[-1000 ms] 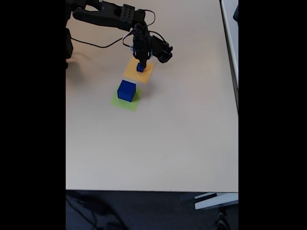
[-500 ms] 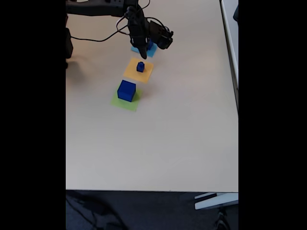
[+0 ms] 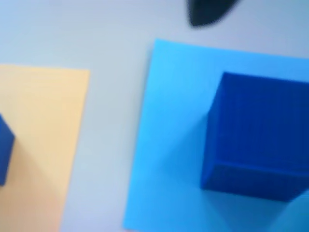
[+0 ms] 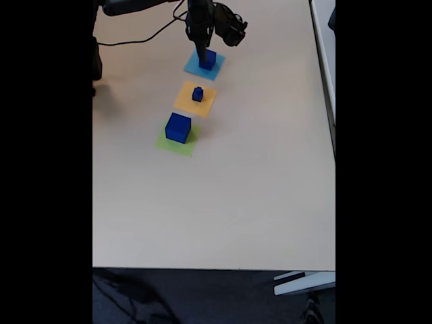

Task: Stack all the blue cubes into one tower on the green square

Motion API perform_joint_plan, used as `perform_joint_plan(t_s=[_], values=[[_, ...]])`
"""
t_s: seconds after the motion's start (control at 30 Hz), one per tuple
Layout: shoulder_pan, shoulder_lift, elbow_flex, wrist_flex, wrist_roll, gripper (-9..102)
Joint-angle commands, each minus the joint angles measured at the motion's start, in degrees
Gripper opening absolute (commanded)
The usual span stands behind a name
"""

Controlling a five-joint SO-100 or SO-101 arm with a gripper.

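In the fixed view the large blue cube (image 4: 177, 127) sits on the green square (image 4: 182, 145). The small blue cube (image 4: 198, 94) rests on an orange-yellow square (image 4: 187, 101). The medium blue cube (image 4: 208, 59) stands on a light blue square (image 4: 194, 67), and my gripper (image 4: 202, 57) hangs right over it, pointing down and holding nothing. The wrist view shows the medium cube (image 3: 260, 135) at the right, the small cube (image 3: 4, 150) cut off at the left edge, and one dark fingertip (image 3: 207, 12) at the top. The jaw opening is not clear.
The black arm (image 4: 135, 5) and its cable (image 4: 145, 40) reach in from the top left of the beige table (image 4: 256, 189). The table's right edge (image 4: 333, 135) and front edge (image 4: 216, 268) are far from the squares.
The gripper has moved away from the small cube on the orange-yellow square to above the medium cube on the light blue square. No cube has moved.
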Motion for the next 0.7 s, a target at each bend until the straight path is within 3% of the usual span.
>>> perform_joint_plan(t_s=[0.0,0.43,0.67], values=[[-2.11,-1.58,-7.29,2.02,0.97,34],[-8.88,-12.13,-19.42,4.22,15.82,40],[-10.63,-21.09,-26.89,4.04,18.54,40]])
